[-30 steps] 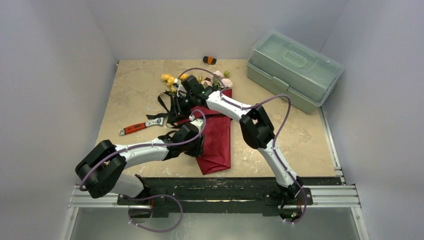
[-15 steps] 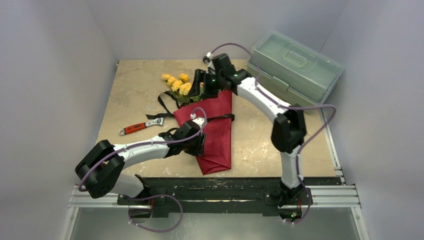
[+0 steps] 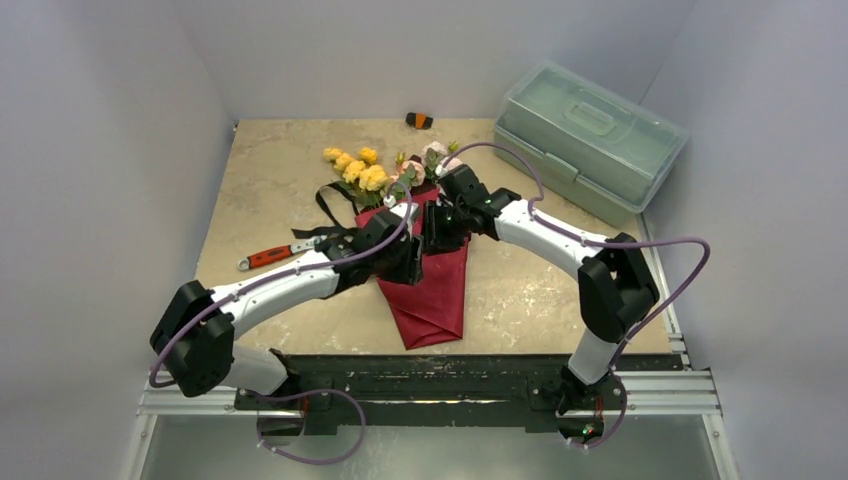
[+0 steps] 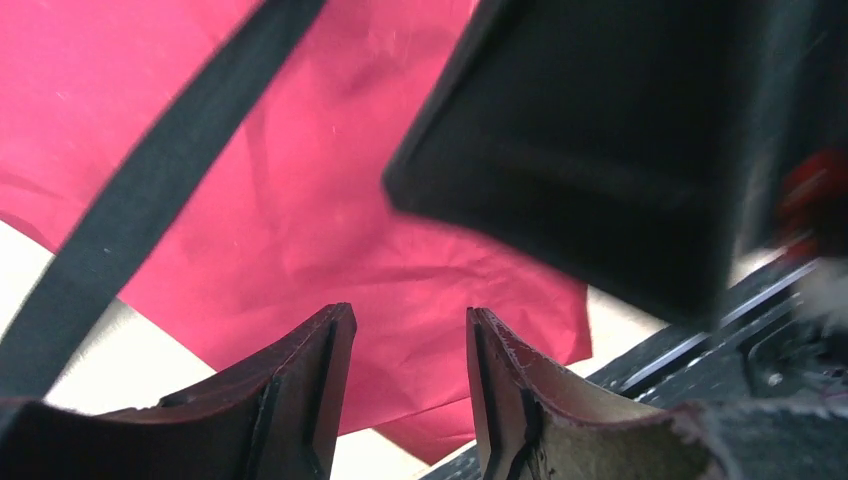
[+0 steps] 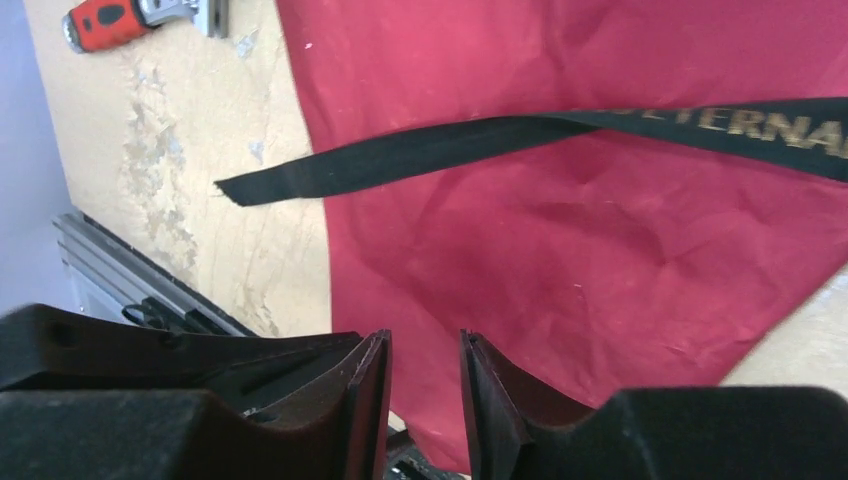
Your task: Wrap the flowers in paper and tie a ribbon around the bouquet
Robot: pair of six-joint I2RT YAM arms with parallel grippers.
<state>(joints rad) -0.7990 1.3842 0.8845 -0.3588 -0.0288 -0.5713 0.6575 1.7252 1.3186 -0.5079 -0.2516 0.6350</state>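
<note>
Tying looks to be the step at hand, so the ribbon (image 5: 420, 150) is what I must handle well. Its black strip lies across the middle of the dark red paper (image 5: 600, 250), with one cut end reaching past the cone's left edge onto the table (image 5: 150, 230). I should pinch that loose end squarely, catching fabric alone; a snagged fold of paper could drag the wrap open. My two arms crowd the same spot, so I need to keep them from knocking. The bouquet (image 3: 430, 290) lies at mid-table, its narrow tip toward the near edge and the flowers (image 3: 358, 172), yellow and pale pink, spilling out at the far end. The paper is creased, and the strip carries gold lettering. My left gripper (image 4: 410, 320) hangs over the paper with its jaws apart and empty. My right gripper (image 5: 425, 345) does likewise, its jaws a narrow gap apart. Left of the cone lies a red-handled wrench (image 3: 280, 253), and a pale green toolbox (image 3: 590, 130) sits far right.
</note>
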